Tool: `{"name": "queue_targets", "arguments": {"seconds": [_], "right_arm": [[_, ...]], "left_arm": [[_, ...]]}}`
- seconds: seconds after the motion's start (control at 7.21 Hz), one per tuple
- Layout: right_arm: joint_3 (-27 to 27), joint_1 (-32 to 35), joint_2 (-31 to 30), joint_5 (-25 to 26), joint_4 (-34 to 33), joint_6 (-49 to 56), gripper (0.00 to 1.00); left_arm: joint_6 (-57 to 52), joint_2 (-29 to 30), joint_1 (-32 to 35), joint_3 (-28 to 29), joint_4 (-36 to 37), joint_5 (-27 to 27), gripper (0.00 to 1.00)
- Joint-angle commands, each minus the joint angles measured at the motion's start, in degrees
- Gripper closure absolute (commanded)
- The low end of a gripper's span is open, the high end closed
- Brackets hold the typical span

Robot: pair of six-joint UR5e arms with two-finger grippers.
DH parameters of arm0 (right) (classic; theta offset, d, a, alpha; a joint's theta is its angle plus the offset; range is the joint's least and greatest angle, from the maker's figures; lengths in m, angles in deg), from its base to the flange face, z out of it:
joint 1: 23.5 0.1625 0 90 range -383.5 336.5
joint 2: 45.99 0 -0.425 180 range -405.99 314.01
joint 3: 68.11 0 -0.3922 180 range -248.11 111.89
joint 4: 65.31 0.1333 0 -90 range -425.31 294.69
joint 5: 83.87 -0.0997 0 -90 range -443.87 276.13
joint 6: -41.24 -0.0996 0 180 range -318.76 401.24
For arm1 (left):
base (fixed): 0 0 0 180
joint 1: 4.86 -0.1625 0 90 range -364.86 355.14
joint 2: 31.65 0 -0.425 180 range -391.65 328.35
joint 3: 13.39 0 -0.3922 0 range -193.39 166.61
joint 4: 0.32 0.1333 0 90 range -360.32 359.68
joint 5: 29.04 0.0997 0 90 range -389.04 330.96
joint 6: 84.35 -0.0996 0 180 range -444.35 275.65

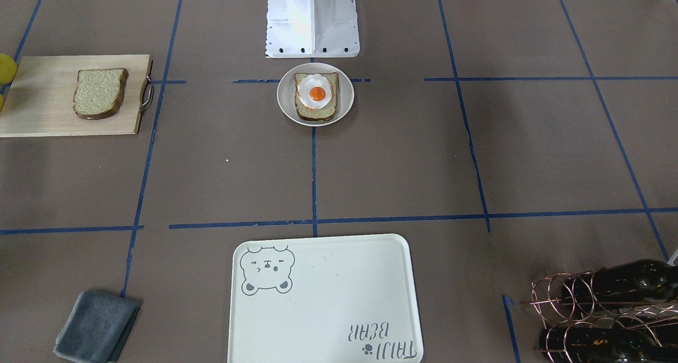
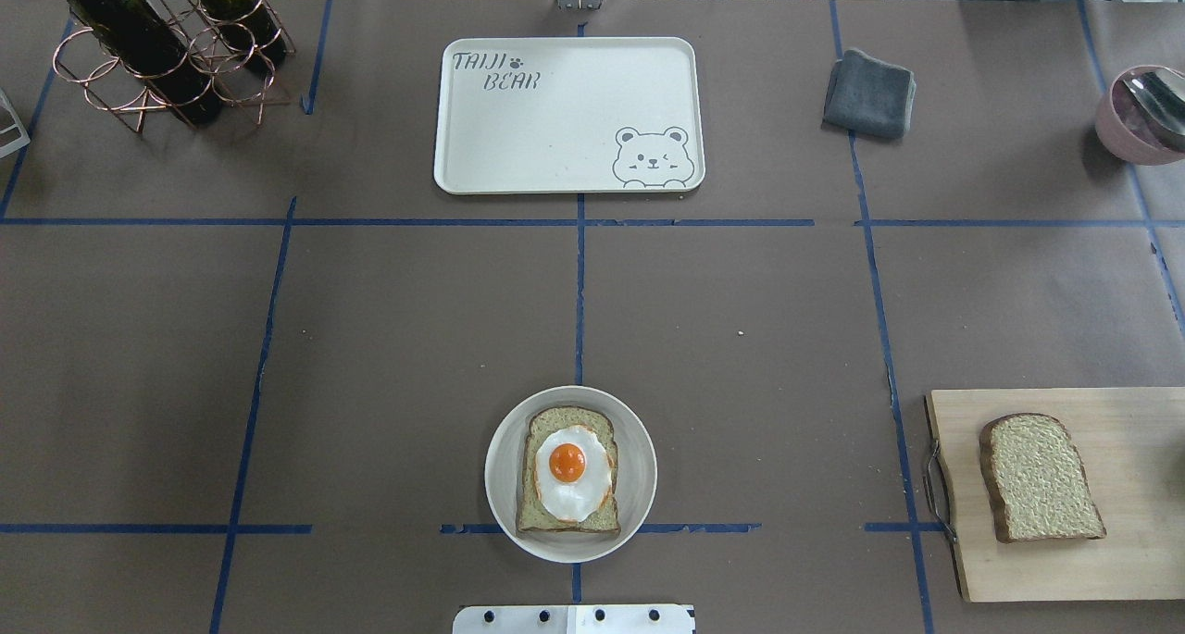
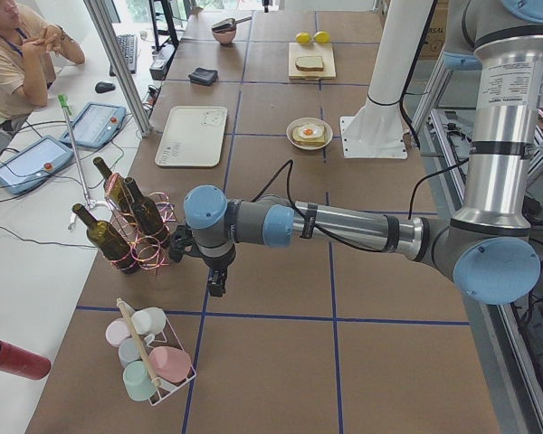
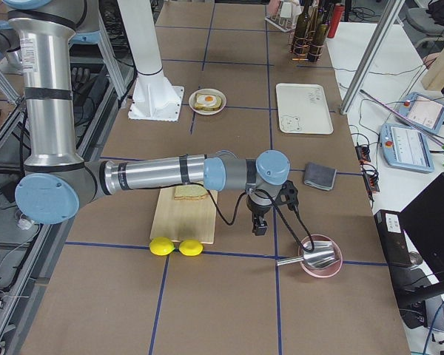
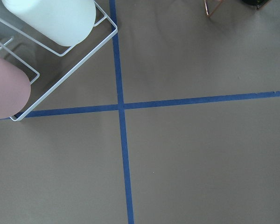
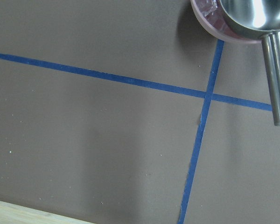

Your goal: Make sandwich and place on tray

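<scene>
Overhead exterior view shows a small round white plate (image 2: pixel 500 488) near the robot's base, well apart from the tray (image 2: pixel 565 125) at the far side of the brown paper-covered table. On the plate lies one speckled tan slice (image 2: pixel 592 420) with a dark crust. Its long axis runs from the robot toward the tray, with the domed end pointing at the tray. A glossy white egg (image 2: pixel 574 475) with an orange yolk lies flat on it. A second slice (image 2: pixel 1041 477) lies bare on a pale wooden board (image 2: pixel 1134 430) to the robot's right, its rounded end away from the robot and tilted slightly leftward. The cream tray is a rounded rectangle with its long axis across the table and holds nothing. A folded grey cloth (image 2: pixel 868 93) lies to its right. A copper wire rack (image 2: pixel 93 71) holds three dark bottles (image 2: pixel 139 42) lying at a slant, and a pink bowl (image 2: pixel 1122 142) holds a steel scoop (image 2: pixel 1157 97). The left gripper (image 3: pixel 215 282) hangs beside the rack and the right gripper (image 4: pixel 260 224) near the bowl. Whether either gripper is wide or narrow cannot be told.
</scene>
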Motion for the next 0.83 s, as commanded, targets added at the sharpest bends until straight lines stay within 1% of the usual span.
{"name": "queue_targets", "arguments": {"seconds": [0.0,0.14,0.28,0.55,0.69], "right_arm": [[-0.47,0.08,-0.53,-0.2,0.1,-0.09,0.0],[-0.65,-0.01,-0.62,-0.28,0.02,-0.27,0.0],[-1.17,-0.01,-0.62,-2.37,0.1,-0.53,0.0],[-2.31,-2.54,-0.8,-8.69,0.11,-2.02,0.0],[-3.88,-5.95,-1.23,-11.77,0.19,-2.72,0.0]], "left_arm": [[0.02,0.65,0.21,-0.96,-0.24,0.07,0.0],[0.11,0.57,-0.05,-1.92,-0.25,1.46,0.0],[0.54,0.48,-0.23,-2.72,-0.25,4.26,0.0],[-0.06,0.39,-0.85,-2.37,-1.03,4.47,0.0],[-0.07,0.39,-0.93,-2.89,-2.17,3.94,0.0]]}}
